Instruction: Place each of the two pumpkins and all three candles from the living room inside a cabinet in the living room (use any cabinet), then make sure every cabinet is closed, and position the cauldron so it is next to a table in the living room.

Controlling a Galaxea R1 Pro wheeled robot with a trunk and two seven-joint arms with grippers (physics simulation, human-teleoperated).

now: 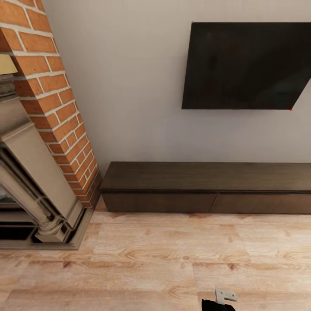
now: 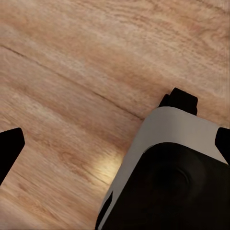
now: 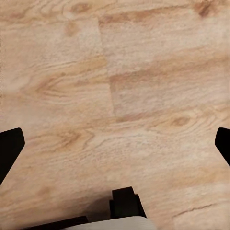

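**Head view: cabinet wall, both fronts shut**

Item 1. Cabinet (image 1: 207, 183): long, low, dark-brown unit standing on the floor against the pale wall, its left end just beside the brick column. Flat top bare. Two wide plain fronts, left and right, both flush with the frame; a thin vertical seam divides them near the middle.

Item 2. Television (image 1: 246, 65): black panel mounted on the wall above the cabinet, well apart from its top; a small red dot at the lower right corner.

Item 3. Brick column (image 1: 56, 99): red-orange brick with pale mortar, at the left, leaning in the picture.

Item 4. Fireplace surround (image 1: 30, 181): ornate beige moulding with a turned base, fixed in front of the brick, its foot on a grey plinth.

Item 5. Floor (image 1: 164, 259): light wood planks with strong grain, running from the cabinet's foot to the near edge.

Item 6. Robot part (image 1: 225, 297): small grey-white bracket on a black body at the bottom edge; which piece it is cannot be told.

Item 7. Left gripper (image 2: 117, 143): dark fingertips at opposite edges of the left wrist view, spread wide, nothing between them; the robot's white-and-black base (image 2: 177, 167) lies below, over plank floor.

Item 8. Right gripper (image 3: 117, 143): fingertips likewise wide apart in the right wrist view, holding nothing, above bare planks.
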